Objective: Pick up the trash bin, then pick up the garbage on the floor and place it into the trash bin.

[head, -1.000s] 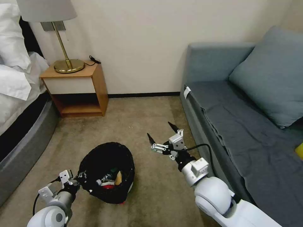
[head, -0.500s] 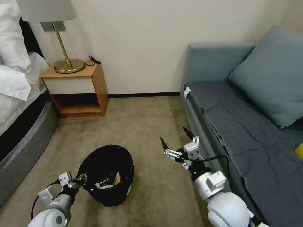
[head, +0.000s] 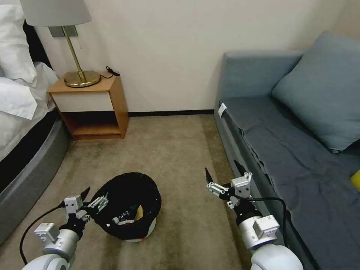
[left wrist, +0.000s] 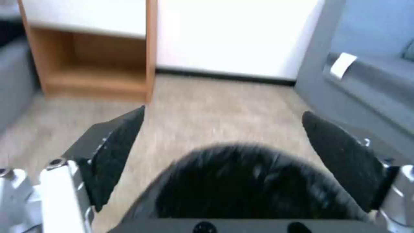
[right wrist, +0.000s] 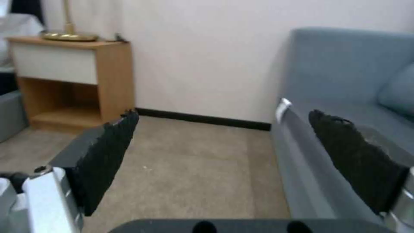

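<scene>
Standing on carpet, one trash bin (head: 129, 210) holds perhaps three scraps; both hands gape, left hand (head: 94, 198), right hand (head: 223, 174).

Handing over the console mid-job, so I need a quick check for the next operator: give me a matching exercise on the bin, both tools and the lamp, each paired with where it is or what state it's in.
Column one:
1. trash bin
2. left tool
3. right tool
4. lamp

Column two:
A. open, above the carpet beside the sofa
B. on the wooden nightstand
C. on the carpet, litter inside
D. open, at the bin's rim

Pairs: 1-C, 2-D, 3-A, 4-B
</scene>
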Robot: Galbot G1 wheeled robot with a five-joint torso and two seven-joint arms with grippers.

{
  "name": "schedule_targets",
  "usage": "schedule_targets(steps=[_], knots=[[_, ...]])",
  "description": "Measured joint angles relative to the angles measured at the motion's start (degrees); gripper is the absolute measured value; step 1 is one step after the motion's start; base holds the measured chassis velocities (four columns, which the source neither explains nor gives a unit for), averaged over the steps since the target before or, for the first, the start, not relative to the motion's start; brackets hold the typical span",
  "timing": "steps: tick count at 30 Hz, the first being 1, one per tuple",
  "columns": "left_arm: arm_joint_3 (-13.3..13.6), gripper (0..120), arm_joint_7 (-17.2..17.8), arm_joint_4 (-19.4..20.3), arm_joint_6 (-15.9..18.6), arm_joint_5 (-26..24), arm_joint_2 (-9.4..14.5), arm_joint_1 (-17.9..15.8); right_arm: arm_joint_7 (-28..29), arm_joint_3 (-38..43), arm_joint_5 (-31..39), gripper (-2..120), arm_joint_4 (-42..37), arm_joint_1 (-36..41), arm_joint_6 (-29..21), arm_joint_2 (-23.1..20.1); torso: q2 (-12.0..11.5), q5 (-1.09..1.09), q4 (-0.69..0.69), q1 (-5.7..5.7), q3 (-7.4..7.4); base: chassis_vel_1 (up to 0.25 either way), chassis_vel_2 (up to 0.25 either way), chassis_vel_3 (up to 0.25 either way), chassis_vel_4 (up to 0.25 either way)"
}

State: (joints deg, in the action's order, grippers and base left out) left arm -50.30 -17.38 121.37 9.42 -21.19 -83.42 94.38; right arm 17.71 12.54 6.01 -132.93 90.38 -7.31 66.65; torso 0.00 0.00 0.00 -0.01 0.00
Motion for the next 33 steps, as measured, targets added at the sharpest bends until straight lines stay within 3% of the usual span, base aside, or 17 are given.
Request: schedule_targets(steps=[4, 8, 10, 13, 14, 17, 23, 33], knots=[[1.05, 100, 0.65, 1.31, -2.12, 1.34, -0.8, 0.27, 0.25, 0.31, -0.76, 100, -0.03, 0.59, 0.02, 1.31, 0.0, 0.0, 0.0, 0.0, 0.0, 0.0, 0.0, 0.0, 0.0], [8.49, 100, 8.06, 5.19, -7.99, 5.28, -2.94, 1.53, 0.19, 1.23, -3.8, 100, 0.28, 2.28, 1.16, 4.51, 0.0, 0.01, -0.01, 0.0, 0.0, 0.0, 0.0, 0.0, 0.0], [9.9, 100, 9.15, 5.35, -8.89, 6.24, -3.27, 1.58, 0.16, 1.28, -4.03, 100, 0.32, 2.38, 1.3, 4.87, 0.0, 0.01, -0.01, 0.0, 0.0, 0.0, 0.0, 0.0, 0.0], [15.93, 100, 12.21, 5.59, -11.41, 10.09, -4.65, 2.58, 0.03, 1.78, -4.32, 100, 0.36, 2.51, 1.69, 5.94, 0.0, 0.01, -0.01, 0.0, 0.0, 0.0, 0.0, 0.0, 0.0], [15.93, 100, 12.21, 5.59, -11.41, 10.09, -4.65, 2.58, 0.03, 1.78, -4.32, 100, 0.36, 2.51, 1.69, 5.94, 0.0, 0.01, -0.01, 0.0, 0.0, 0.0, 0.0, 0.0, 0.0], [19.54, 100, 14.1, 5.46, -12.58, 13.81, -5.63, 4.57, -0.44, 2.62, -4.23, 100, 0.43, 2.51, 2.28, 6.41, 0.0, 0.0, 0.0, 0.0, 0.0, 0.0, 0.0, 0.0, 0.0], [20.81, 100, 17.28, 7.69, -9.61, 14.74, -5.97, 5.25, -1.61, 3.18, -4.9, 100, 0.44, 2.79, 2.24, 7.02, 0.0, 0.01, 0.0, 0.0, 0.0, 0.0, 0.0, 0.0, 0.0], [21.12, 100, 18.44, 8.64, -8.87, 15.31, -6.13, 6.6, -2.09, 2.19, -6.4, 100, 1.2, 3.44, 2.37, 8.44, -0.01, 0.0, 0.0, 0.0, 0.0, 0.0, 0.0, 0.0, 0.0]])
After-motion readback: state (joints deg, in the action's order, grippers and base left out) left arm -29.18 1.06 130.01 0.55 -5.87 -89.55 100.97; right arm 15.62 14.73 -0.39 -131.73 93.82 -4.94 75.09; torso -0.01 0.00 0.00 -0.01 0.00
